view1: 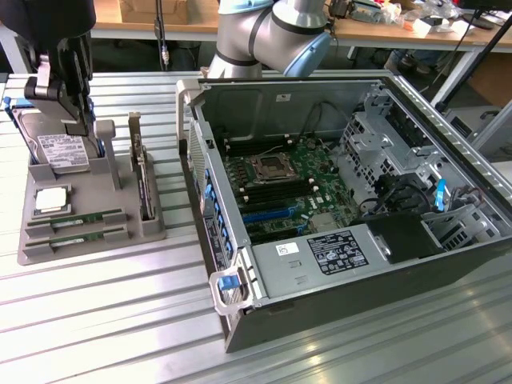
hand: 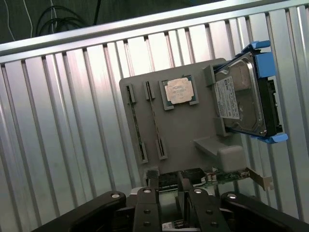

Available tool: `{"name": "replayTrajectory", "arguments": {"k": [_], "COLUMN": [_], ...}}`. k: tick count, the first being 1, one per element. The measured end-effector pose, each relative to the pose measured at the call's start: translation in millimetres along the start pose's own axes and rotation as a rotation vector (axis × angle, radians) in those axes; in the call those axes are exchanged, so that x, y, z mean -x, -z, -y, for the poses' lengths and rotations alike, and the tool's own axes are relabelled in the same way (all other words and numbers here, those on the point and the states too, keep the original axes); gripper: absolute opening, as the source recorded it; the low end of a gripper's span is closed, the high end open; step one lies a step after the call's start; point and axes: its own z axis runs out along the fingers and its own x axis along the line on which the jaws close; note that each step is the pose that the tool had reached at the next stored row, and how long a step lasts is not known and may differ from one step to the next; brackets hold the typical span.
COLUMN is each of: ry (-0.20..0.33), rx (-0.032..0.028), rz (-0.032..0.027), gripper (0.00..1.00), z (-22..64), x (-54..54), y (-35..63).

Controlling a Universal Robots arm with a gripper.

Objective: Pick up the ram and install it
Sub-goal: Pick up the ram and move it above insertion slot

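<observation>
- The claw point(hand: 167, 186) hangs above the grey holder point(hand: 186, 130), jaws slightly apart, gripping nothing.
- The ram point(view1: 76, 218) stands on edge in the holder's front slot on the worktop point(view1: 96, 320), ahead of the claw, with its long axis running across the exterior view.

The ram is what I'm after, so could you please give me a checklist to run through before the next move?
1. Ram available: ok, two sticks stand in slots of the tray.
2. Pincer free: ok, open and holding nothing.
3. Pincer lined up on the ram: not ok, it hangs above the tray, off to the side of the sticks.
4. Case open: ok, the motherboard is exposed.
5. Memory slots with latches open: cannot tell.
</observation>
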Motion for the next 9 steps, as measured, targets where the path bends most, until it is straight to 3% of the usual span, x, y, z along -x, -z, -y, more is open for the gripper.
{"name": "replayTrajectory", "arguments": {"k": [9], "ry": [0.000], "rx": [0.0002], "rz": [-0.0001], "gripper": [0.30], "z": [0.4], "x": [-0.3], "y": [-12.4]}}
